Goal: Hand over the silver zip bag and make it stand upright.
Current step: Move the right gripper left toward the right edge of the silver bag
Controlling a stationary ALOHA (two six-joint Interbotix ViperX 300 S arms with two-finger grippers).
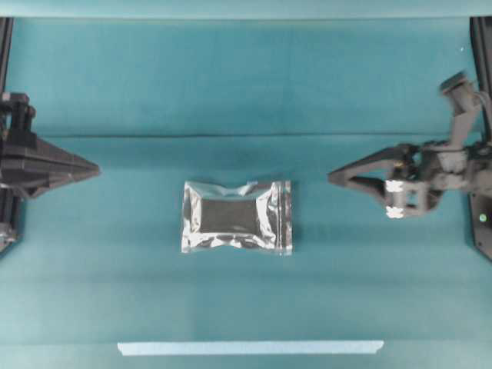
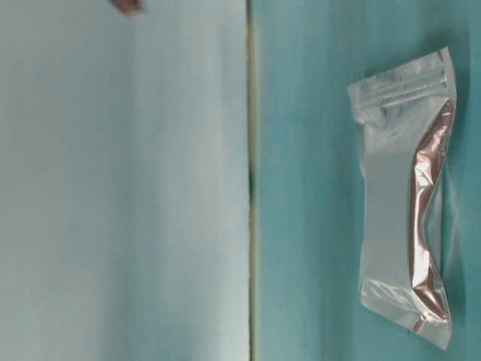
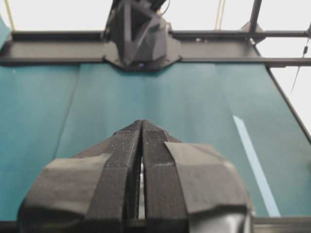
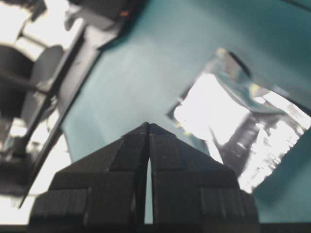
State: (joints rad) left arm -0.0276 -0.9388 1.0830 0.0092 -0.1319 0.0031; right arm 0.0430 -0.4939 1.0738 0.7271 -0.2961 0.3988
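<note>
The silver zip bag (image 1: 237,217) lies flat in the middle of the teal table, its zip strip at the right end. It also shows in the table-level view (image 2: 406,195) and, glaring bright, in the right wrist view (image 4: 238,133). My left gripper (image 1: 95,170) is shut and empty at the left edge, well left of the bag; its tips meet in the left wrist view (image 3: 142,124). My right gripper (image 1: 332,177) is shut with nothing in it, a short way right of the bag and slightly behind it. Its tips touch in the right wrist view (image 4: 148,125).
A pale tape strip (image 1: 250,347) lies along the table's front edge and shows at the right in the left wrist view (image 3: 255,162). A seam in the teal cloth (image 1: 246,137) runs across behind the bag. Black frame rails (image 1: 480,138) stand at both sides.
</note>
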